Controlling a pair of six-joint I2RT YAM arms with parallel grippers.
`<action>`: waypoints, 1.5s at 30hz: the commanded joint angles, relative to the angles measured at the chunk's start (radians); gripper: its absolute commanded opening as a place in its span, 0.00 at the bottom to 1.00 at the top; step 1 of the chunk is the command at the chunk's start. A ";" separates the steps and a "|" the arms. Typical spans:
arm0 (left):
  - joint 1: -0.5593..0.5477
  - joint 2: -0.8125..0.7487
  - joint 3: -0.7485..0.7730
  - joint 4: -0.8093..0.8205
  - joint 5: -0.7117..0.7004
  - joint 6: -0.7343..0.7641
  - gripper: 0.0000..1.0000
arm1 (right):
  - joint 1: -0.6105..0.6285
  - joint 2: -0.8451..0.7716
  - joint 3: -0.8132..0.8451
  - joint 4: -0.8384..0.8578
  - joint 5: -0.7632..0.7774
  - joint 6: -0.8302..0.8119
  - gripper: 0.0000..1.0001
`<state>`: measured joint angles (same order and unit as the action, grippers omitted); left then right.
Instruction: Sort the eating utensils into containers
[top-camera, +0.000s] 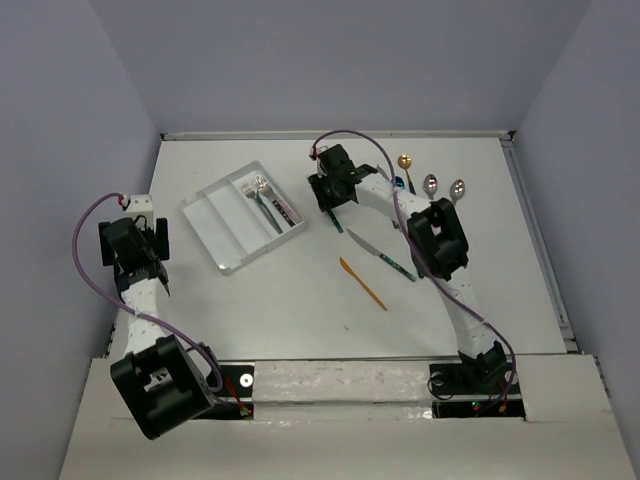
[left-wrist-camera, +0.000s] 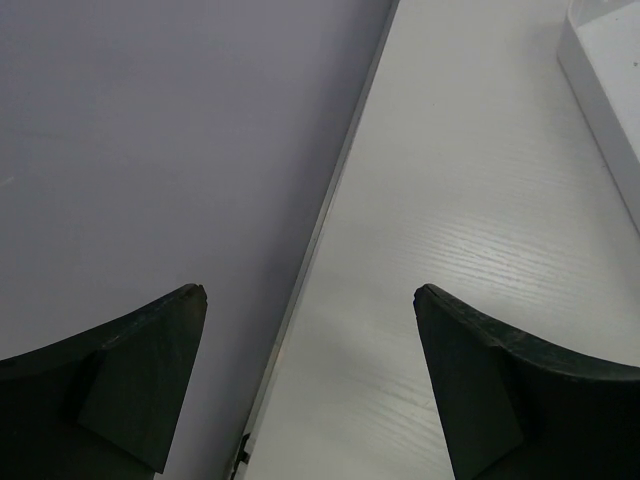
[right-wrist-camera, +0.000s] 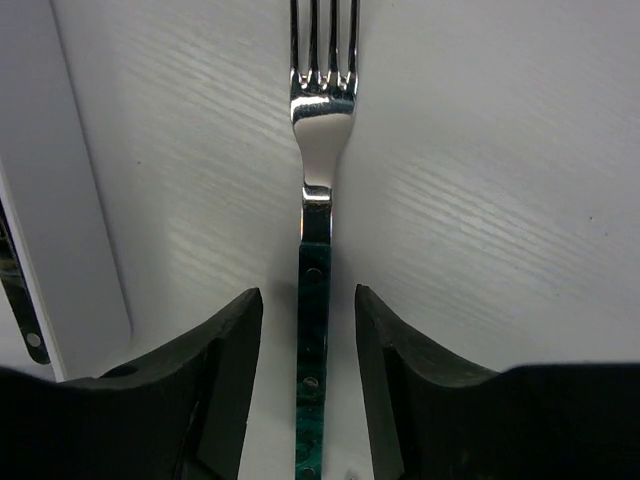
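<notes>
Table (top-camera: 300, 320): white, carries all items. Tray (top-camera: 210, 225): white, three compartments, left of centre toward the far edge, with forks (top-camera: 262, 190) in its rightmost compartment. Left gripper (left-wrist-camera: 310, 295): spread wide, empty, over the table's left edge. Right gripper (right-wrist-camera: 308, 295): just beside the tray's right side, fingers partly spread. They straddle the teal handle of a fork (right-wrist-camera: 322, 120), with a narrow gap on either side, and the tines point away. Teal-handled knife (top-camera: 383, 255) and orange utensil (top-camera: 363, 283): mid-table. Two silver spoons (top-camera: 430, 183) and gold spoon (top-camera: 405, 160): near the far edge, right of centre.
</notes>
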<state>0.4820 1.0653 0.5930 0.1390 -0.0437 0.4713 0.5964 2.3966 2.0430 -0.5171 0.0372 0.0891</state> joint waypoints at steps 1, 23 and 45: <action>0.004 -0.048 -0.038 0.023 0.019 0.013 0.99 | 0.009 0.027 -0.027 -0.020 0.059 -0.040 0.43; 0.004 -0.077 -0.071 0.048 0.100 -0.026 0.99 | 0.167 -0.110 0.229 0.196 0.067 -0.068 0.00; 0.004 -0.094 -0.124 0.088 0.104 -0.007 0.99 | 0.178 0.104 0.295 0.308 -0.079 0.051 0.43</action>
<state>0.4820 0.9886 0.4786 0.1802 0.0490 0.4564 0.7650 2.5896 2.3318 -0.2798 -0.0132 0.1349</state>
